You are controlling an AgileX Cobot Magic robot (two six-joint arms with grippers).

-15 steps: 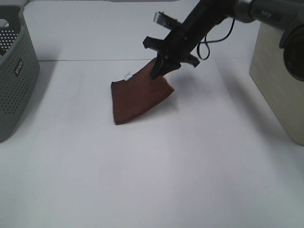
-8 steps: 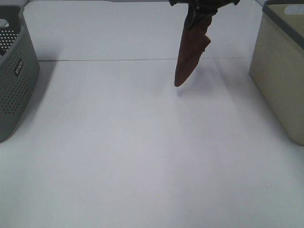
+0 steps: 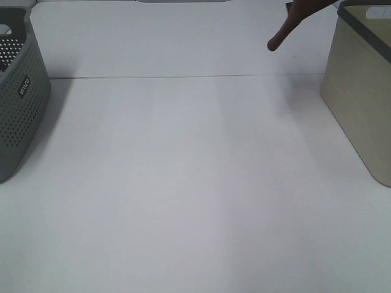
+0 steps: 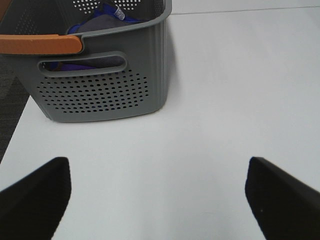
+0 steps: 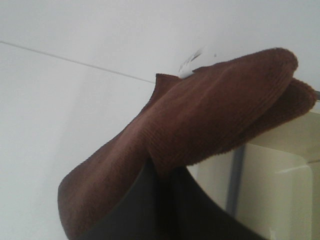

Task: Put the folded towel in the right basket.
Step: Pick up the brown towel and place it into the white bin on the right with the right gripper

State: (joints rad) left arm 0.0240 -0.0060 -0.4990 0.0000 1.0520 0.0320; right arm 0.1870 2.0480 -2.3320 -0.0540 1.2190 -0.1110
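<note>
The folded towel (image 3: 288, 25), dark reddish-brown, hangs in the air at the top right of the exterior view, its lower tip just left of the right basket (image 3: 361, 104), which is beige with a dark grey rim. In the right wrist view my right gripper (image 5: 166, 202) is shut on the towel (image 5: 200, 120); the towel's white tag (image 5: 192, 60) shows on its far edge, and the basket's rim and wall (image 5: 272, 185) lie just beyond. In the exterior view the right gripper is out of frame. My left gripper (image 4: 157, 200) is open and empty over the table.
A grey perforated basket (image 3: 18, 91) stands at the table's left edge. In the left wrist view it (image 4: 100, 85) holds blue and purple cloth, with an orange bar (image 4: 40, 44) across its rim. White table surface (image 3: 183, 183) lies between the baskets.
My right gripper lifted the towel off the table and carried it up and to the right, toward the beige basket. The arm has left the top of the exterior view.
</note>
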